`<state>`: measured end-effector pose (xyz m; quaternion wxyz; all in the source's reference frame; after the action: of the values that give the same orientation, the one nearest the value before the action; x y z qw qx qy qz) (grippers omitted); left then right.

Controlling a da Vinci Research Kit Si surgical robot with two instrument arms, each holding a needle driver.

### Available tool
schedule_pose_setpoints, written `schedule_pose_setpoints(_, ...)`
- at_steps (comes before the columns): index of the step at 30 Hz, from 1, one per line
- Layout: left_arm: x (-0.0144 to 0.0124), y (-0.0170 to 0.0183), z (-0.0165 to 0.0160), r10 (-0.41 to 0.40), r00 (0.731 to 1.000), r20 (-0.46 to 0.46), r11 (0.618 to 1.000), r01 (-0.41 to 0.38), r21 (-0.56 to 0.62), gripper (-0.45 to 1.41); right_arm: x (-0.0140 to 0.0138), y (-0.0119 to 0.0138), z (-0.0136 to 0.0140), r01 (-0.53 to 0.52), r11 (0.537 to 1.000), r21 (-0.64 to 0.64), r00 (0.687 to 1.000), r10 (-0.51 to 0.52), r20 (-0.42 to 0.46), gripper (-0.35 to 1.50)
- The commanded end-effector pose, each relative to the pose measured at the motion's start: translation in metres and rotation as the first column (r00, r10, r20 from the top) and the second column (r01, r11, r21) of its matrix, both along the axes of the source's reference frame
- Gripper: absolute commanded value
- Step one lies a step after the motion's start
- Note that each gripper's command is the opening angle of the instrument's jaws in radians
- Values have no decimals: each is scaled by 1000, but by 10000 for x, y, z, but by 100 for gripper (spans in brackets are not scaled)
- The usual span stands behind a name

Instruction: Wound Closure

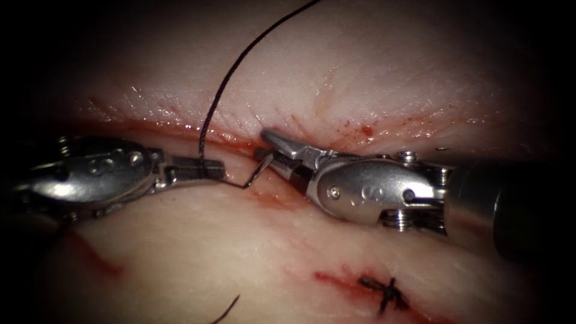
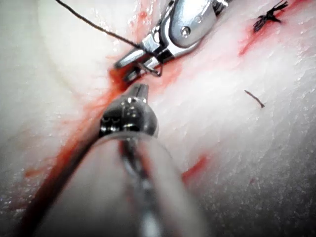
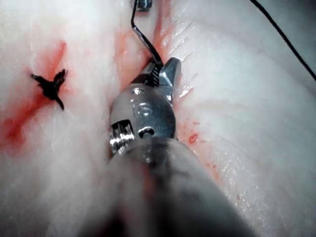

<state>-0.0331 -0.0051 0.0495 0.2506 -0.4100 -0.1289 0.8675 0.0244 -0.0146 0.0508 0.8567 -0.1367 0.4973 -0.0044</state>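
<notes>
My left tool [image 1: 219,171] comes in from the left, its jaws shut but empty behind the curved needle [image 1: 246,186] and thread. The needle arcs over the cut [image 1: 150,127], free of the tissue as far as I see. Its tip end rises between the spread jaws of my right tool [image 1: 261,144], which is open around it. The dark thread [image 1: 240,60] climbs from the needle toward the top. In the left wrist view the left tool [image 2: 141,89] faces the right tool [image 2: 126,68] and needle [image 2: 154,72]. The right wrist view has the right tool [image 3: 162,65] and needle [image 3: 143,39].
A finished dark knot [image 1: 387,294] sits on the cut's lower right stretch, with red fluid around it. A short cut thread end [image 1: 228,309] lies on the near tissue. Red fluid lines the cut under both tools. The right tool's shaft [image 1: 510,204] crosses the right side.
</notes>
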Motion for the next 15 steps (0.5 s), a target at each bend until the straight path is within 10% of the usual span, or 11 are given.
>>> schedule_pose_setpoints(1,-11,3,8,-5,1000,8,1000,5,-8,-17,6,21,-13,-17,1000,4,1000,17,-24,-35)
schedule_pose_setpoints(15,-47,-18,39,21,999,30,1000,-20,-19,-20,15,79,-30,-91,983,159,990,106,-89,-35)
